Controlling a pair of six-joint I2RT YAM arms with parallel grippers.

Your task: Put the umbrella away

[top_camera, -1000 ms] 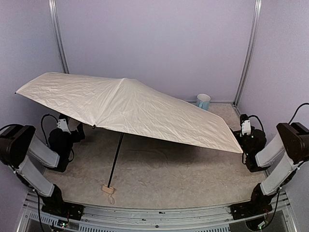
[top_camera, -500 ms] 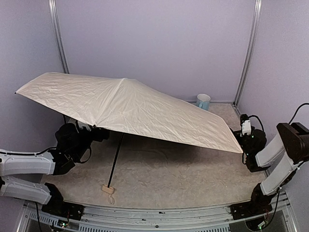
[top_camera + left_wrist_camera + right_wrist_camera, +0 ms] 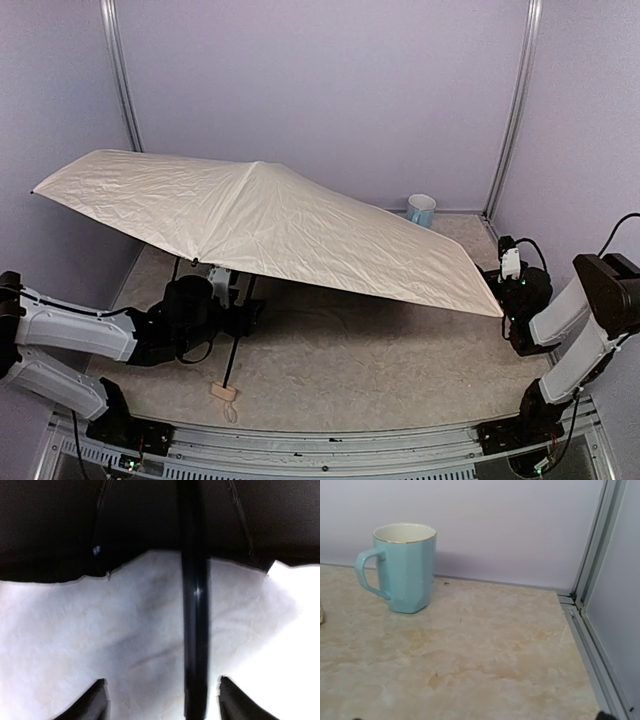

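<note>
Umbrella (image 3: 250, 215) stood open, tilted, handle (image 3: 223, 392) on the counter (image 3: 380, 360). Left fingers (image 3: 92, 704) flanked its shaft (image 3: 195, 630), apart, not touching it. Right fingers (image 3: 508, 255) were spread wide, empty, beside the canopy (image 3: 400, 255) edge.

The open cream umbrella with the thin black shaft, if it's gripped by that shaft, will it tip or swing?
Probably top-heavy: the wide cream crinkled canopy spreads far beyond the small tan handle, so it may swing. The thin black shaft looks glossy and round, so it could twist in the left gripper.
</note>
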